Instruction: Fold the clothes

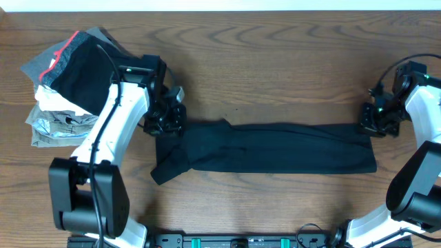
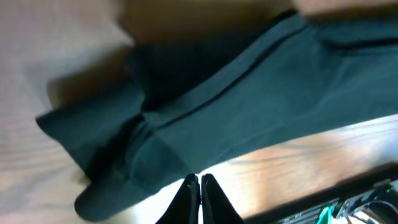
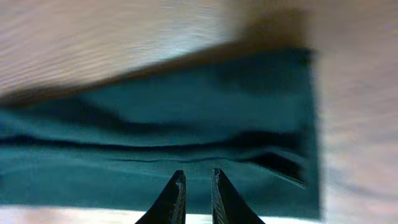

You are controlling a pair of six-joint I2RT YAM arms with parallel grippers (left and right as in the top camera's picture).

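The soft black fabric T-shirt [image 1: 275, 146] is lying limp, probably best pinched at far corners; left gripper [image 2: 199, 179] clenched empty, right gripper [image 3: 198, 174] slightly parted.

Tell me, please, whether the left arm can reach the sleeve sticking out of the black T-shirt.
Probably yes: the left arm has its jaws at that end of the T-shirt, near the sleeve, with nothing between.
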